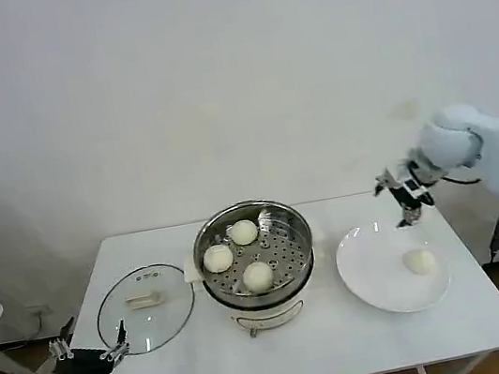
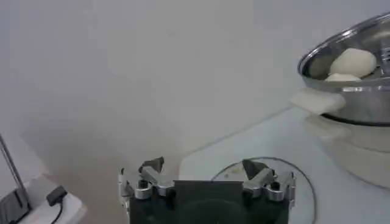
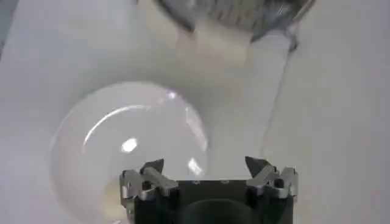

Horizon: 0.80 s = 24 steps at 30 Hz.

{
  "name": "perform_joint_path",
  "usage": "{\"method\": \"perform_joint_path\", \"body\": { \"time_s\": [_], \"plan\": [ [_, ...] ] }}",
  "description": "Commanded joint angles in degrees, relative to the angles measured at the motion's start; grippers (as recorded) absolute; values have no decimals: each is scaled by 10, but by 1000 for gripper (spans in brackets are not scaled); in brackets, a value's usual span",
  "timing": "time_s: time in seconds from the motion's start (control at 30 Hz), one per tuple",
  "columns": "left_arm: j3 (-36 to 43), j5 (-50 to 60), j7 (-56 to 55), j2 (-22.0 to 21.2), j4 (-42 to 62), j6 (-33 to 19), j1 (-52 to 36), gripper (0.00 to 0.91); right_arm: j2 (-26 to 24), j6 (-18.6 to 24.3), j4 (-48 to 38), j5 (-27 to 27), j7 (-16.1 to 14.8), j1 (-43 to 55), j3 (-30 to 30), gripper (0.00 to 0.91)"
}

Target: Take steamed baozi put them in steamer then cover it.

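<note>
Head view: right gripper [image 1: 408, 203], open wide and empty, hovers behind plate [image 1: 367, 268] holding last baozi [image 1: 420, 261].

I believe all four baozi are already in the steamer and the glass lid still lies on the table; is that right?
Not quite: the head view shows three baozi in the steamer; the fourth is still on the plate. The lid does lie on the table.
</note>
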Motion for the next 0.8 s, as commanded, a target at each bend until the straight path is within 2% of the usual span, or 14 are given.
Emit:
{"method": "perform_joint_path", "body": {
  "time_s": [0.03, 0.2, 0.53, 0.8],
  "plan": [
    [0, 2, -1, 1, 1, 0, 2, 907, -47, 4, -43, -52, 2, -164, 99, 907],
    [-4, 3, -1, 2, -2, 0, 9, 907, -23, 10, -96, -63, 5, -215, 138, 907],
    [-4, 8, -1, -1, 4, -1, 11, 907, 41, 18, -178, -69, 4, -249, 189, 907],
    [-5, 8, -1, 0, 6, 0, 11, 907, 65, 14, -199, -78, 8, -257, 196, 907]
  ]
}}
